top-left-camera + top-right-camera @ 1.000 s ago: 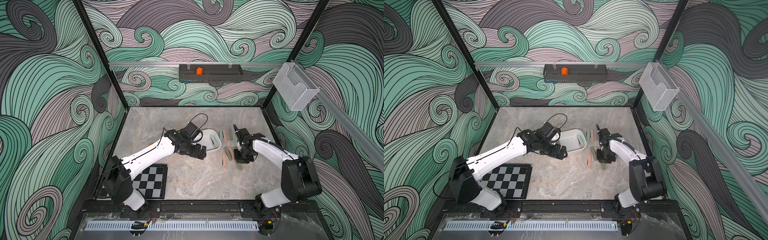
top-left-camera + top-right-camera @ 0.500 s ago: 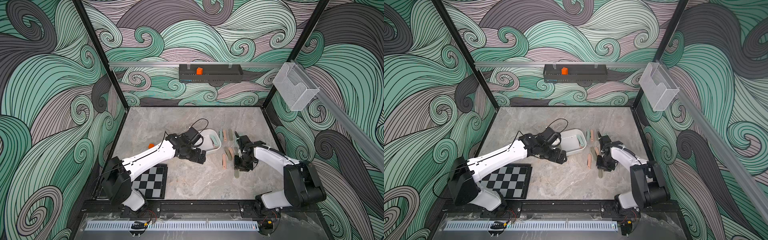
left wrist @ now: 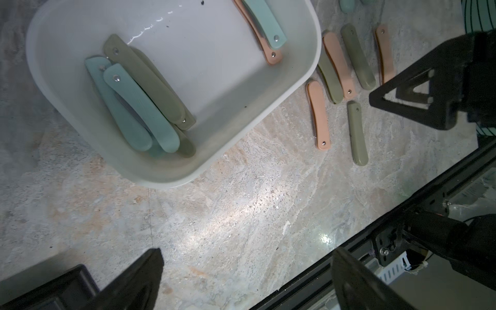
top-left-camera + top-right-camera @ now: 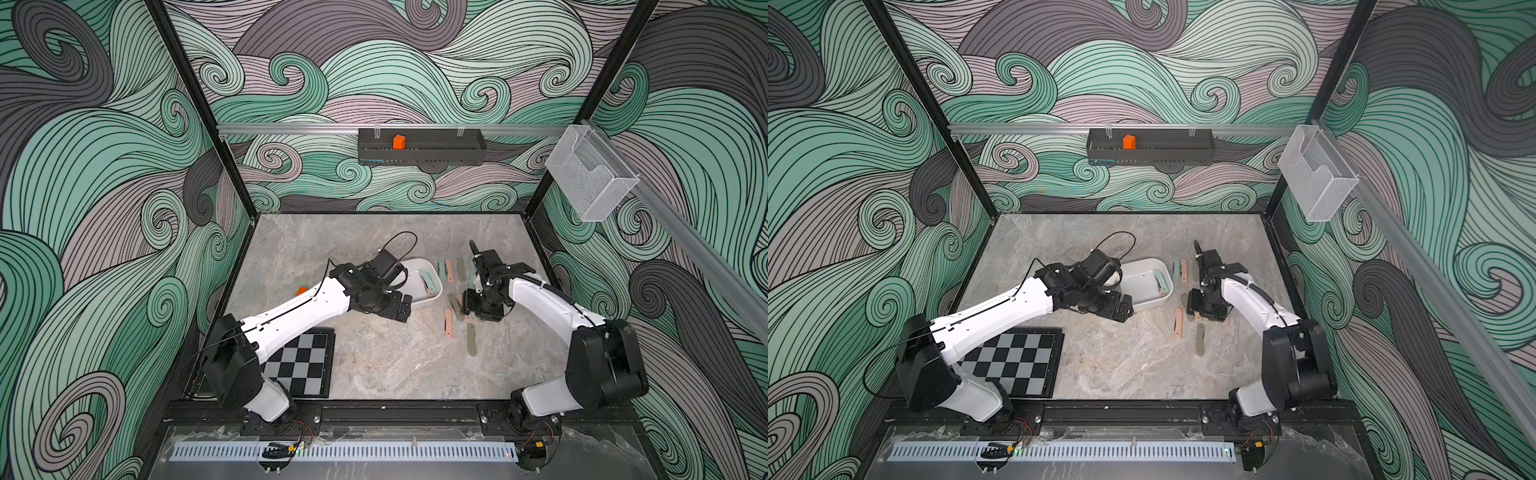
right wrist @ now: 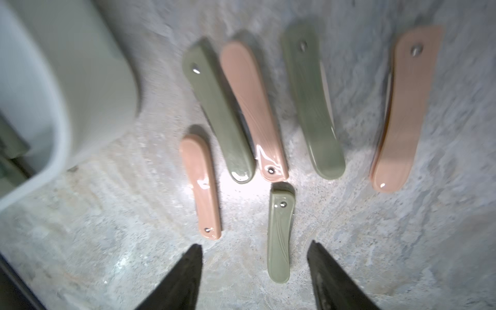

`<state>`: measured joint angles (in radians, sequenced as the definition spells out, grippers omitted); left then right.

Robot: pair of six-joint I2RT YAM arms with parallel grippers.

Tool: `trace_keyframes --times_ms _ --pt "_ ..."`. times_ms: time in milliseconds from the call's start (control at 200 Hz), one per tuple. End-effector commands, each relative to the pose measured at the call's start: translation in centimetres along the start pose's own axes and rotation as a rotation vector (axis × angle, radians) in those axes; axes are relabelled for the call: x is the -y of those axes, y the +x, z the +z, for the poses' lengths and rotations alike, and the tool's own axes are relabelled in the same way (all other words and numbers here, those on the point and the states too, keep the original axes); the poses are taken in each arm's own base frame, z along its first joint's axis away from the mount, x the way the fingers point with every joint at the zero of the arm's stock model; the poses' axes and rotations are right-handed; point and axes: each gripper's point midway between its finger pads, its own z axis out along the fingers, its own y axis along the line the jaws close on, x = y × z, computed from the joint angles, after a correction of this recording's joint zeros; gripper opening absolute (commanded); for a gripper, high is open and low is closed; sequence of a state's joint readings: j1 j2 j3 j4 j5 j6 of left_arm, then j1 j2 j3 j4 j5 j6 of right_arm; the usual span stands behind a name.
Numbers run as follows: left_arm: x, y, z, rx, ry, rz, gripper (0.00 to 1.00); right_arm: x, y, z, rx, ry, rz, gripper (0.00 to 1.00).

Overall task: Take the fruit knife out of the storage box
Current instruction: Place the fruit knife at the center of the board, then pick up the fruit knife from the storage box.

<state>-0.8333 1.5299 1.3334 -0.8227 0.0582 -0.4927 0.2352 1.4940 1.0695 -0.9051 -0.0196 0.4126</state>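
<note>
While it sits on the grey bench (image 4: 374,365), the white round-cornered storage box (image 3: 214,67) lies near the left tool (image 3: 247,252), which gapes empty. The right tool (image 5: 254,244) stands spread, gripping nothing, over a loose olive knife (image 5: 279,236). Inside the box, folded fruit knives (image 3: 145,83), teal, olive and peach, perhaps six, overlap.

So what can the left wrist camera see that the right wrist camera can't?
Only the left wrist view shows most of the inside of the white rounded plastic tub: a pile of teal and olive folded knives, a peach and teal pair by one wall, plus the open left gripper. Only the right wrist view shows both fingertips of the open, empty right gripper. Both show the tub's outside and six peach and olive folded knives lying on the grey marble table.
</note>
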Motion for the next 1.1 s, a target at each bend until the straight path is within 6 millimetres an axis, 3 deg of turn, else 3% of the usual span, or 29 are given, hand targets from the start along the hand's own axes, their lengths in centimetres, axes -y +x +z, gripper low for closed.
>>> trace_keyframes --times_ms 0,195,485,785,1096 --pt "-0.9 -1.3 -1.4 0.034 -0.061 0.02 0.99 -0.9 -1.3 -1.3 0.01 0.024 -0.065 0.81" --pt "-2.7 -3.1 -2.9 0.112 -0.053 -0.029 0.99 -4.4 -4.3 -2.8 0.062 0.041 -0.184 0.98" --pt "-6.6 -3.3 -3.8 0.135 -0.072 -0.101 0.99 -10.4 -6.8 -2.1 0.078 0.093 -0.378 0.99" --pt "-8.8 -2.1 -4.2 0.142 -0.09 -0.16 0.99 -13.8 -8.4 1.3 0.071 0.201 -0.526 0.76" --pt "-10.2 -0.8 -3.6 0.121 -0.11 -0.182 0.99 -13.5 -9.8 5.2 0.011 0.28 -0.544 0.6"
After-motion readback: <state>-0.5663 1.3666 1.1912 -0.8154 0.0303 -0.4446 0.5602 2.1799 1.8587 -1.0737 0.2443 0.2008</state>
